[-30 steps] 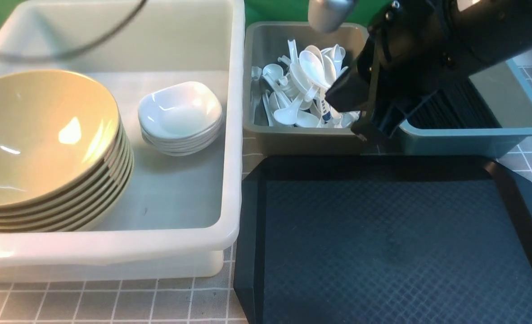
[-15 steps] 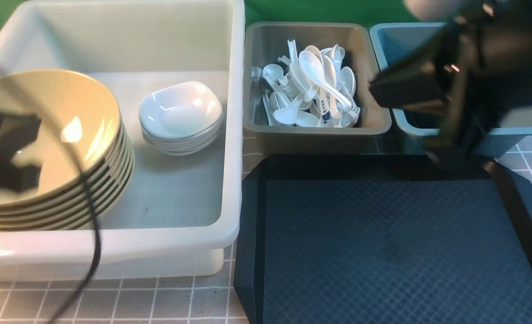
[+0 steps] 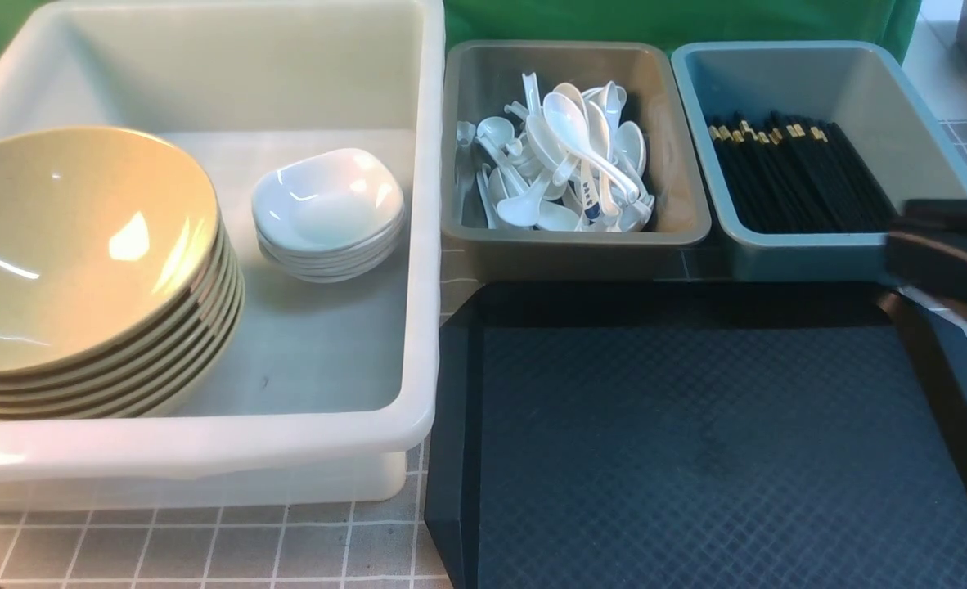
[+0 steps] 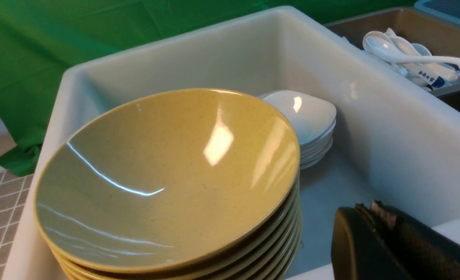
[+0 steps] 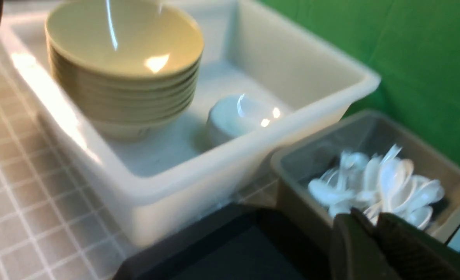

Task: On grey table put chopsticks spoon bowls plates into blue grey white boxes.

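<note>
Sorting looks finished: bowls [image 3: 83,262] and plates [image 3: 328,213] stacked in the white box [image 3: 205,446], spoons [image 3: 569,164] in the grey box [image 3: 573,249], chopsticks [image 3: 794,176] in the blue box [image 3: 802,254] — the black tray [image 3: 696,442] bare. Left end effector [image 4: 374,217] closed and empty; right end effector [image 5: 374,229] nearly closed, gripping nothing — only parking remains.

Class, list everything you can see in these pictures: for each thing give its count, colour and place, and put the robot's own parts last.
white box: one, milky white, left on the grey table.
bowls: one stack, mustard yellow, left in the white box; several rims show.
plates: one stack, white, beside the bowls.
grey box: one, grey-brown, middle.
spoons: many, white, heaped in the grey box.
blue box: one, teal, right.
chopsticks: many, black with gold bands, in the blue box.
tray: one, black, in front.
green backdrop: behind.
left pincer: shut, holding nothing.
right pincer: nearly closed, holding nothing.
</note>
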